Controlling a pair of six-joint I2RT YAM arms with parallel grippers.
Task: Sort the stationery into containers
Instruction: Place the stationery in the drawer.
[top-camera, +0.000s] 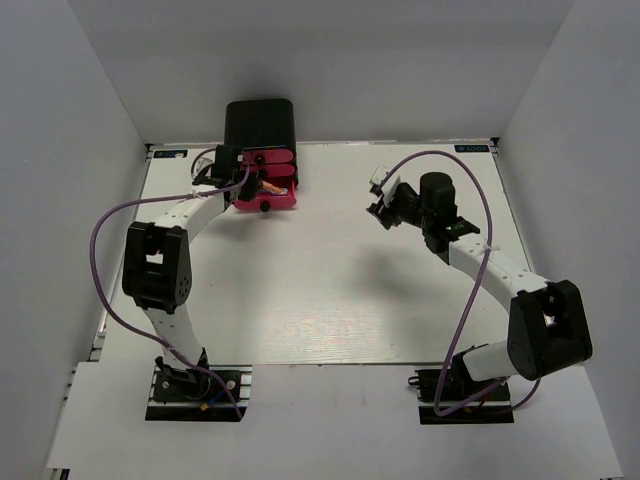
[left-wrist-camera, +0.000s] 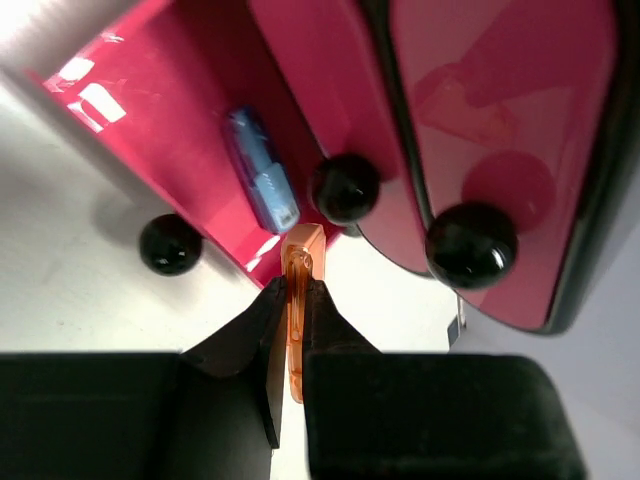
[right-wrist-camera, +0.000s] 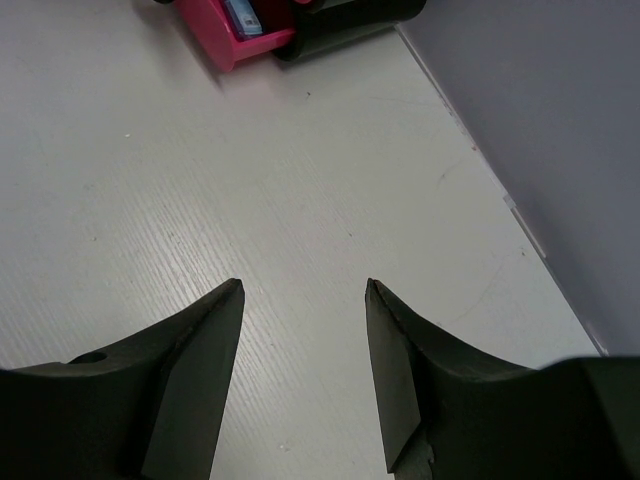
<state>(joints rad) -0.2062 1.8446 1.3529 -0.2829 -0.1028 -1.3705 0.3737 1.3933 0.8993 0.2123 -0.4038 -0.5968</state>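
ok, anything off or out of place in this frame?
Nothing stands out. One pink drawer is pulled out with a blue piece inside; the left tool grips an orange piece beside it, and the right tool is open.

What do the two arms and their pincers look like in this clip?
Both the left arm and right arm have white links with bulky black joint housings, and a purple cable loops along each. The left pincer and right pincer have matte black, wedge-shaped fingers.
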